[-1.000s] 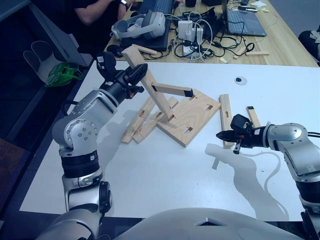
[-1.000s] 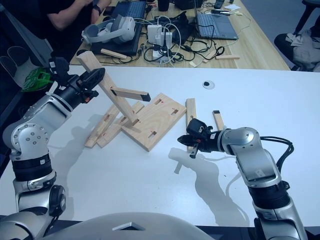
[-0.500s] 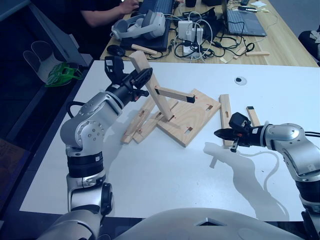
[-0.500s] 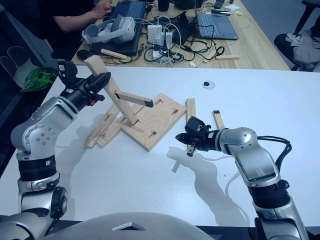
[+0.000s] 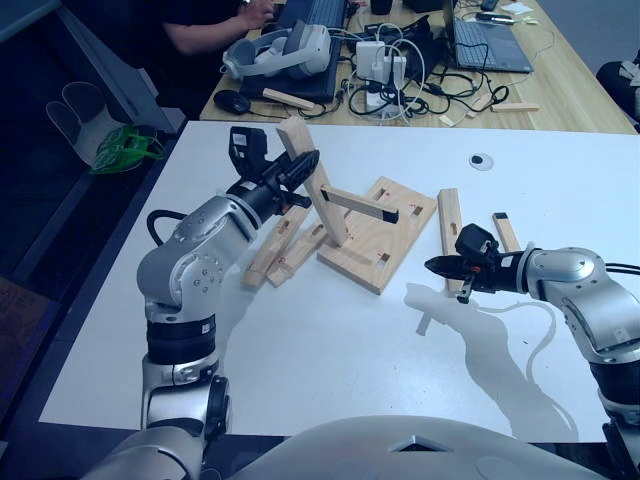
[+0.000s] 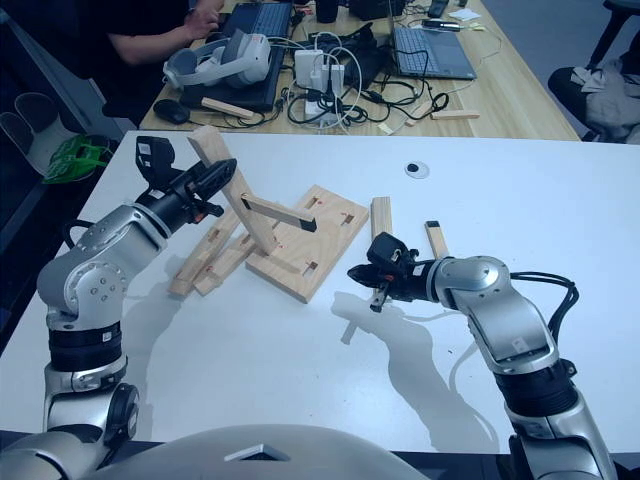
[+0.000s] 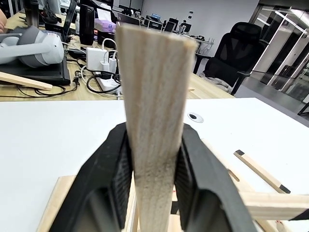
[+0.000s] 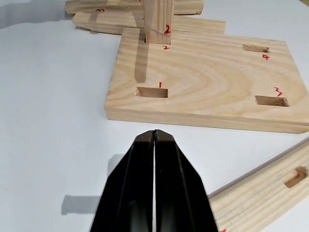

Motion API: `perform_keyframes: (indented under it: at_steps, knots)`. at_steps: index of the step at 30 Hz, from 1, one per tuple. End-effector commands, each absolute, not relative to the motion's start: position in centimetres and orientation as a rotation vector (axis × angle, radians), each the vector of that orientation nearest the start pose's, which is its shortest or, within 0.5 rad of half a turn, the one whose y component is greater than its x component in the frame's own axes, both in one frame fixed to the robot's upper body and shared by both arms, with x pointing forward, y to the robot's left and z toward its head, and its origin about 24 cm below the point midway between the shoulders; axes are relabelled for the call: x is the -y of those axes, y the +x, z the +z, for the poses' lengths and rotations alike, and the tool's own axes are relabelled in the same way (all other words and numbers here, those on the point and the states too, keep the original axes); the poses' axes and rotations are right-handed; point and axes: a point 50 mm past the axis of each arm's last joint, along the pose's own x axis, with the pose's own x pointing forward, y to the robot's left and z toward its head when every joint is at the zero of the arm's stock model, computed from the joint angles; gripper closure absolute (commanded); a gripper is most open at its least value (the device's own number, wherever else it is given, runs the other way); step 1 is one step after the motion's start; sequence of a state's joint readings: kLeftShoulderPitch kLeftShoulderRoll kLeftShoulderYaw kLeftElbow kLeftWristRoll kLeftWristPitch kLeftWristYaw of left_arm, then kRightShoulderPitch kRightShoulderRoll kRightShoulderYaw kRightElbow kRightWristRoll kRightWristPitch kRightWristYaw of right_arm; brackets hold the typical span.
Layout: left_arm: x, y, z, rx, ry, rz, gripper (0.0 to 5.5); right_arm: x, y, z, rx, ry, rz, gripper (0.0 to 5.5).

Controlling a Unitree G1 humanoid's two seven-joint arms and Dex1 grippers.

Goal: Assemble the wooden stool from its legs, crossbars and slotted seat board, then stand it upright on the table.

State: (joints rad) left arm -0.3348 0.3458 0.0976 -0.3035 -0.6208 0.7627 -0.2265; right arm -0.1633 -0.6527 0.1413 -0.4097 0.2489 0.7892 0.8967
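The left gripper [image 5: 296, 170], clamped on the leg [image 5: 325, 205], swings across toward 4 o'clock. The leg's top end goes with it, so the leg now stands steeper than 1 second ago. The crossbar [image 5: 358, 203] jutting from the leg rides along, and its dark tip dips closer to the seat board [image 5: 395, 245]. The right gripper [image 5: 432, 264], fingers together, creeps slightly toward 9 o'clock, nearer the board.

1. The left gripper [image 7: 154, 159] is formed of two thick, rounded black fingers [image 7: 108, 179].
2. The right gripper [image 8: 154, 134] is made of two glossy black fingers tapered to a narrow tip.
3. Behind each gripper, rounded silver-grey shells joined by black bands are seen.
4. A round cap ringed with small dark screws is set on the left arm [image 5: 170, 280].
5. A thin black cable [image 5: 622, 268] is looped behind the right gripper.
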Motion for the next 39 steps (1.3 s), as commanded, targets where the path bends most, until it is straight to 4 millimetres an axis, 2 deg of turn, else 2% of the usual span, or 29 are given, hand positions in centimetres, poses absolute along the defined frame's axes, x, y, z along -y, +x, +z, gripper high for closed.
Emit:
perform_keyframes:
  at_steps: [1,6,10,13,24,25,28,31,34,37,39]
  knots:
    - [-16.1,28.2,14.7,-0.051,-0.131,-0.441,4.48,16.8,24.9,11.8,-0.383,-0.136,0.948,5.5]
    - [-15.6,27.6,13.4,-0.041,-0.137,-0.427,4.48,18.3,26.0,14.0,-0.294,0.049,0.864,5.5]
    - [-14.7,27.3,11.7,-0.072,-0.127,-0.399,4.48,19.5,28.2,16.0,-0.161,0.158,0.698,5.5]
    - [-14.4,26.8,10.4,-0.075,-0.112,-0.363,4.48,19.9,29.3,16.8,-0.107,0.207,0.61,5.5]
    - [-14.2,26.9,10.8,-0.034,-0.116,-0.365,4.48,18.6,28.8,15.0,-0.152,0.174,0.638,5.5]
    - [-14.2,26.9,10.8,-0.034,-0.114,-0.364,4.11,18.4,28.7,14.7,-0.162,0.168,0.641,5.5]
    - [-14.3,26.9,10.9,-0.021,-0.107,-0.358,3.71,18.2,28.2,13.7,-0.186,0.169,0.649,5.5]
    - [-14.0,26.8,11.6,0.039,-0.039,-0.382,3.29,18.3,28.0,12.7,-0.201,0.22,0.624,5.5]
    - [-13.6,26.5,13.1,0.154,0.058,-0.403,2.92,18.6,27.9,12.2,-0.207,0.259,0.598,5.5]
    - [-13.6,26.9,16.4,0.311,0.099,-0.372,2.42,18.7,27.9,12.0,-0.21,0.283,0.586,5.5]
    - [-13.6,27.6,18.2,0.351,0.1,-0.341,2.13,18.7,27.9,11.9,-0.212,0.292,0.584,5.5]
